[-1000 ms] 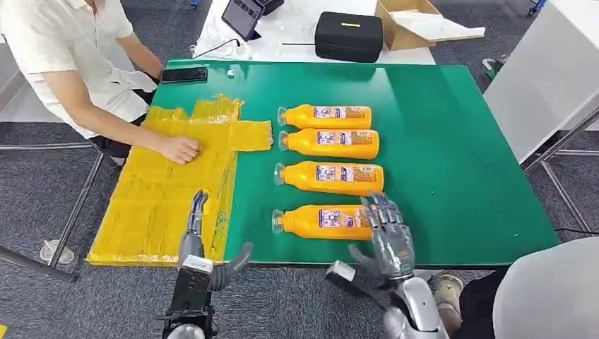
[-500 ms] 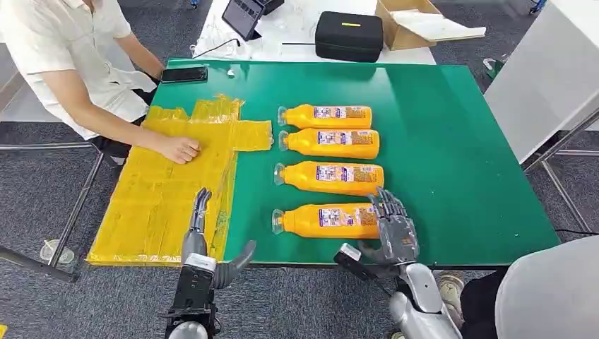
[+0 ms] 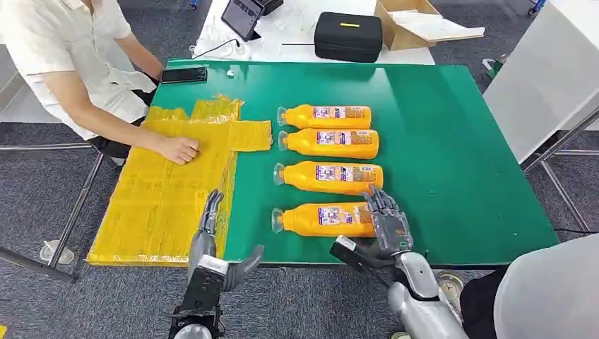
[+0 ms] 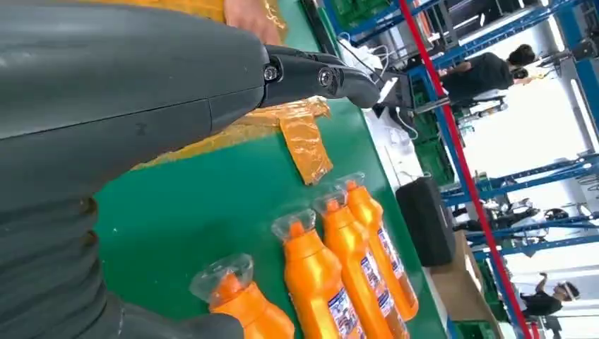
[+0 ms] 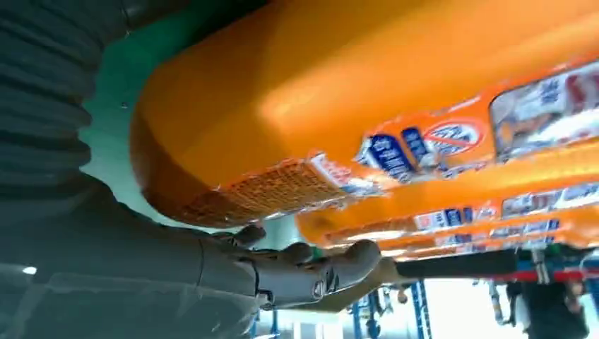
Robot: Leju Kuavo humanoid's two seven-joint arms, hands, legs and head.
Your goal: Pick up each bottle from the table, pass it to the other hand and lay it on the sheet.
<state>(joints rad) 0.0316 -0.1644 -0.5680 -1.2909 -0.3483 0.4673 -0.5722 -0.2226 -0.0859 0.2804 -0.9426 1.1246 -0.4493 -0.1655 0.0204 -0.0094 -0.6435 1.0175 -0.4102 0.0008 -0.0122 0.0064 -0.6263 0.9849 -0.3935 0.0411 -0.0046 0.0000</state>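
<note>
Nearest bottle (image 3: 323,219): lies on its side near the front edge of the green table (image 3: 452,141), clear cap toward the sheet, base toward the robot's right. It is the one in hand for this step.
Other bottles: three more lie in a row behind it, caps the same way; the next bottle back (image 3: 330,176) is close, so there is little room on that side.
Right hand (image 3: 387,224): at the base end of the nearest bottle, fingers draped over its far side, thumb low at the table edge. From the right wrist view the fingers (image 5: 311,272) are spread and curved round the bottle's body (image 5: 367,92) but I cannot tell that they are pressing on it; I read it as a wide hand about to close, not a grip yet.
Doing it well: in my judgement the hand should close across the label part of the body, not the very end, so the bottle does not swing cap-down when it lifts. The fingers should stay off the next bottle back.
Left hand (image 3: 215,244): spread wide and holding nothing, at the front edge of the table beside the sheet's near corner, placed to receive.
Yellow sheet (image 3: 155,205): spread over the table's left end, hanging past the edge, wrinkled.
Person's hand (image 3: 178,149): rests on the sheet, pinning it; the lay-down should land clear of it.
</note>
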